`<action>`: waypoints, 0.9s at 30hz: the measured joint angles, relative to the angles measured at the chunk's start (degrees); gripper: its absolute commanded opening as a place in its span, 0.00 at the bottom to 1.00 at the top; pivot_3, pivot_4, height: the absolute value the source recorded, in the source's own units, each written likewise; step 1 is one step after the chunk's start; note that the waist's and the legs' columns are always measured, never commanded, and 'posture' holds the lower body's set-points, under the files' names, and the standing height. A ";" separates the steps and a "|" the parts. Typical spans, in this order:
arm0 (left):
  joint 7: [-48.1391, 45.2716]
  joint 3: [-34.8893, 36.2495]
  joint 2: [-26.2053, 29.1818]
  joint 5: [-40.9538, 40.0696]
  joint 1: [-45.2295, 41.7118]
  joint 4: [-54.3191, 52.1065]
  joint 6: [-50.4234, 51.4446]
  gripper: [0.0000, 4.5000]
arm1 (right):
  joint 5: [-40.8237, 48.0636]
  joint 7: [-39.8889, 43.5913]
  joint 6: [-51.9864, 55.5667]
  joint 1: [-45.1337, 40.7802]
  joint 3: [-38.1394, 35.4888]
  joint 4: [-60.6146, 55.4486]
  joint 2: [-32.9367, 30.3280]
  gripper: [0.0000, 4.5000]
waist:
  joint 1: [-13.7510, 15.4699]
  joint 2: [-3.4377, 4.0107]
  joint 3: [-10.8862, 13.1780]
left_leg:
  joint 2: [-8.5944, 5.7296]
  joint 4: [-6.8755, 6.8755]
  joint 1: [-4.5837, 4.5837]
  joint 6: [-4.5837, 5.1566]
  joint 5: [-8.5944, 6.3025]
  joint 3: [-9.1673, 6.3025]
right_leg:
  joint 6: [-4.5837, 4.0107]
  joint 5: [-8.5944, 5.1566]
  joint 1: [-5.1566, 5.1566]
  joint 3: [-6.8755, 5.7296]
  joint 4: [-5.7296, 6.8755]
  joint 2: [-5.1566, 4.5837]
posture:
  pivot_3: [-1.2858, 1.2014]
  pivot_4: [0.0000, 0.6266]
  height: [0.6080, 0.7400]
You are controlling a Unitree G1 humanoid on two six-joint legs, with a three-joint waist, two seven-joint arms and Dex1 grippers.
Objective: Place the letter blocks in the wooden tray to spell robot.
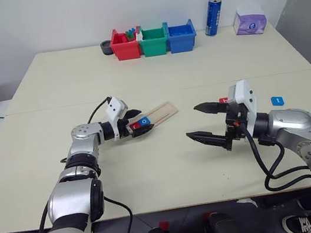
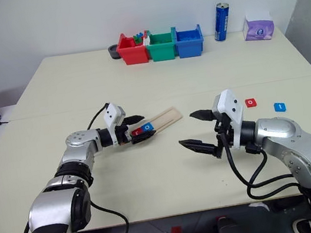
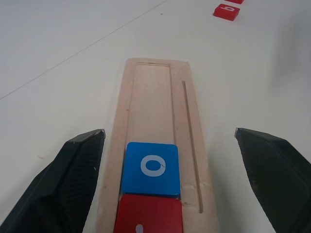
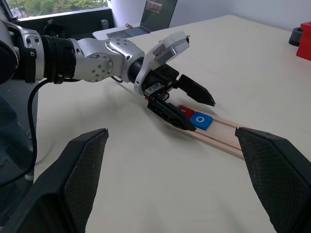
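The left gripper (image 1: pixel 136 121) straddles the long pale wooden tray's (image 1: pixel 163 111) near-left end, fingers wide, empty, above its red tile (image 2: pixel 137 131) and blue "o" tile (image 3: pixel 150 168). The right gripper (image 2: pixel 196 129), agape and empty, sits nearer the loose red tile (image 2: pixel 250 102) and blue "t" tile (image 2: pixel 280 107) at right.

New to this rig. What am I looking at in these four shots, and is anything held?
A two-armed humanoid at a table. Two pictures come from its head cameras; the other two look along each wrist's black fingers. The left end effector is open, straddling the near end of the wooden tray, where a red block and a blue "o" block sit in the groove. The right end effector is open in the air and holds nothing. A red "o" block and a blue "t" block lie loose on the table.
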 measured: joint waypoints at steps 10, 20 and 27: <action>1.73 -0.59 0.09 1.91 0.16 2.09 0.15 1.00 | 0.01 -0.52 0.15 0.20 -0.03 -0.01 -0.02 0.99 | 0.00 0.00 0.00 | 0.00 0.00 0.00 0.00 0.00 0.00 | 0.00 0.00 0.00 0.00 0.00 0.00 | 0.52 0.24 1.00; 4.08 -1.20 -0.33 3.22 0.19 2.40 0.73 1.00 | 0.02 -1.00 0.16 0.22 -0.03 -0.01 -0.02 0.99 | 0.02 0.00 0.00 | -0.01 0.00 0.03 0.00 0.00 0.00 | 0.00 0.00 0.00 0.00 0.07 -0.01 | 0.52 0.24 1.00; 4.26 -1.58 -0.68 4.10 0.03 2.36 1.22 1.00 | 0.02 -1.37 0.16 0.42 -0.03 -0.09 -0.01 0.99 | 0.13 0.00 -0.01 | -0.03 0.02 0.05 0.00 0.00 0.00 | 0.00 0.00 0.01 0.00 0.14 -0.02 | 0.52 0.24 1.00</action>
